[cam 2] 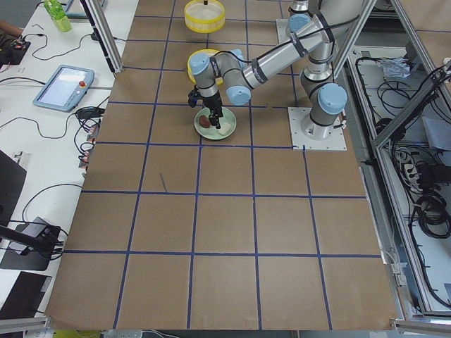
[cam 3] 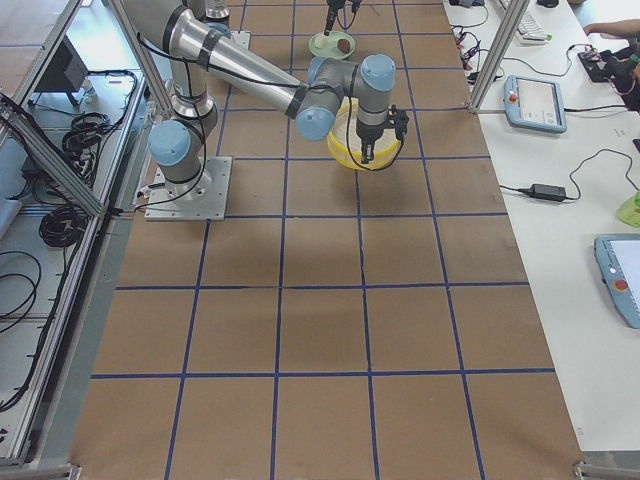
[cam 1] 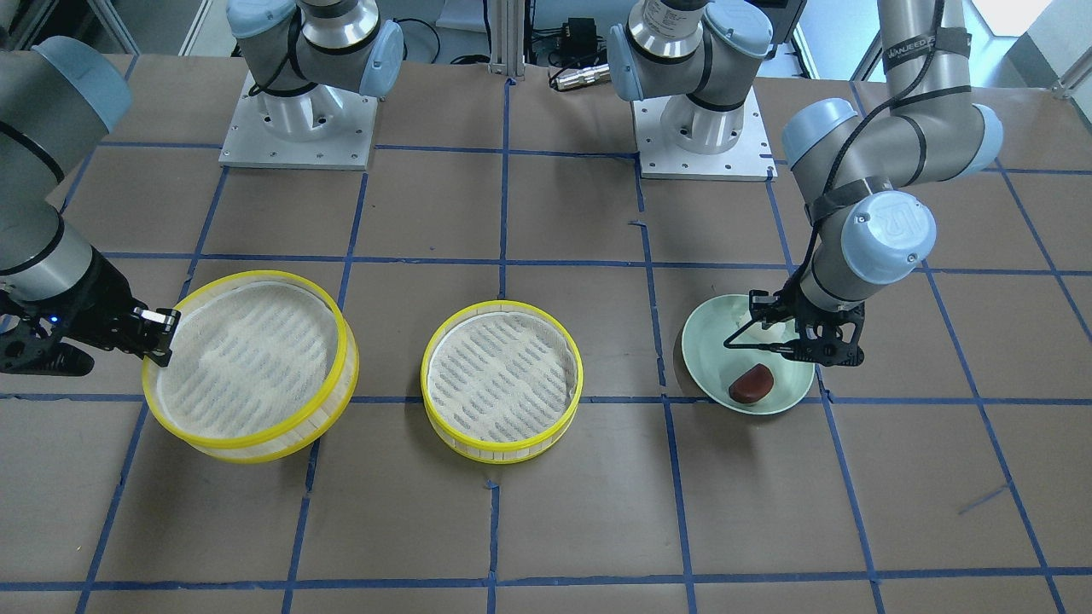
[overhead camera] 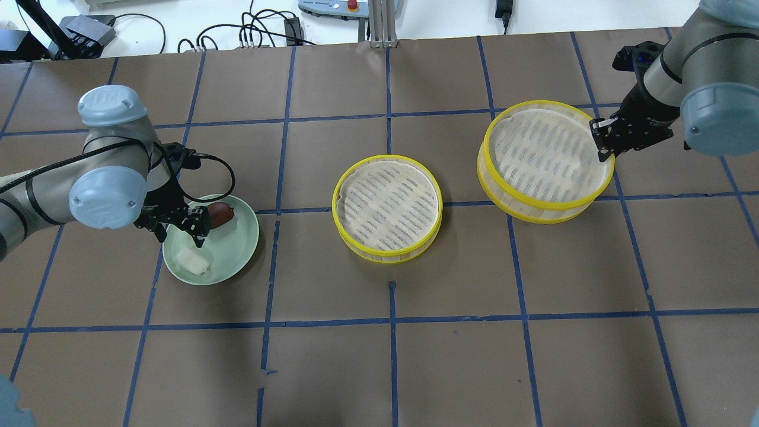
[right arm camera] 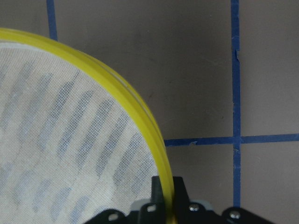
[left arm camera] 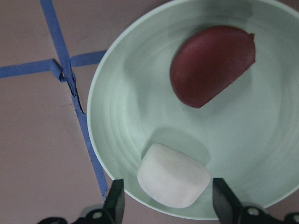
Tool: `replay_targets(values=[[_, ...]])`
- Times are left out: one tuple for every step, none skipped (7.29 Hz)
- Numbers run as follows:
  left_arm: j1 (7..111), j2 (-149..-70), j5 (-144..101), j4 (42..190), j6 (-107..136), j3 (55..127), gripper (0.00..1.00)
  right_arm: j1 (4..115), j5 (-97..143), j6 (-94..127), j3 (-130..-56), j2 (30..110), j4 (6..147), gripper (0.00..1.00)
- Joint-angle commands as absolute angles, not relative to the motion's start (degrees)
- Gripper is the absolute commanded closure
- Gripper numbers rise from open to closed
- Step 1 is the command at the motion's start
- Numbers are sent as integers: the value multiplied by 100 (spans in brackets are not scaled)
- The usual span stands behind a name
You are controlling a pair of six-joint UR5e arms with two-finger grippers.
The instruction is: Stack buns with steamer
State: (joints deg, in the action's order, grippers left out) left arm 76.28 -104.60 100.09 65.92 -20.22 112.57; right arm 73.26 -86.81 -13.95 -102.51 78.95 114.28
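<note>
On the pale green plate (left arm camera: 117,112) both buns lie loose, the white bun (left arm camera: 174,181) by the rim and the red-brown bun (left arm camera: 212,63) near it but not touching it. By my reading the task is at its very start: neither steamer holds a bun, and nothing is stacked. The nearer steamer basket (overhead camera: 386,251) sits flat on the surface (overhead camera: 391,367) beside the plate. The farther steamer basket (overhead camera: 542,207), well beyond that one from the plate, looks raised and tilted. The right fingers (right arm camera: 178,190) are clamped on its yellow rim (one inside, one outside).

Over the plate the left fingers (left arm camera: 116,200) are spread wide and hold nothing. The white bun lies between them, touched by neither as far as the wrist view shows, and I cannot tell whether they are low enough to close on it. What is left: each bun into a basket, then one basket onto the other.
</note>
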Motion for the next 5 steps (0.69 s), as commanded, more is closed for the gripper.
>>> replay_targets(values=[[7620,-10721,10020,6583,-2004,11355,20,7339,-8684,-1397,-10257,7893,11435,96],[7620,-10757,10011,6583,-2004,11382,26,7339,-8684,-1389,-10257,7893,11435,96],[7620,-10784,10011,6583,-1995,11382,45,7339,-8684,-1397,-10257,7884,11435,96],[7620,-10793,10011,6583,-1978,11373,71,7339,-8684,-1389,-10257,7884,11435,96],[7620,-10776,10019,6583,-1934,11295,86,7339,-8684,-1389,-10257,7875,11435,96]])
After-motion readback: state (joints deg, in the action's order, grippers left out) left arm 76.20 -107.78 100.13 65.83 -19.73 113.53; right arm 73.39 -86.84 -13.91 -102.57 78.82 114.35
